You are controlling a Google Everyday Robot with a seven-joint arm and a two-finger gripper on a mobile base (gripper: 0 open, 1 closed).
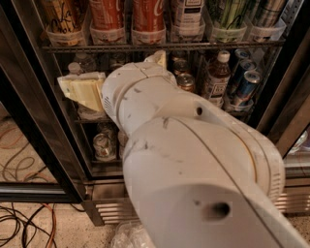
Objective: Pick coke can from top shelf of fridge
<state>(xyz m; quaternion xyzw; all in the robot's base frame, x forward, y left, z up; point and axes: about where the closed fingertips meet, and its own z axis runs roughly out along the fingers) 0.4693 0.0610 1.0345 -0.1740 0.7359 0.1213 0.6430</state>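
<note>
Red coke can [147,14] (white script), pincer [72,87] below top shelf [160,47]

Warm, dim light leaves the fridge [42,131] shadowy inside, while the end effector [81,90] at its left side shows brighter.

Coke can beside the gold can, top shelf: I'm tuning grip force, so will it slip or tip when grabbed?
The coke can has a smooth, glossy wall, so it is probably slippery. Its base sits in a clear tray, which likely resists tipping but means lifting it out. The claw is below the top shelf, at the left.
</note>
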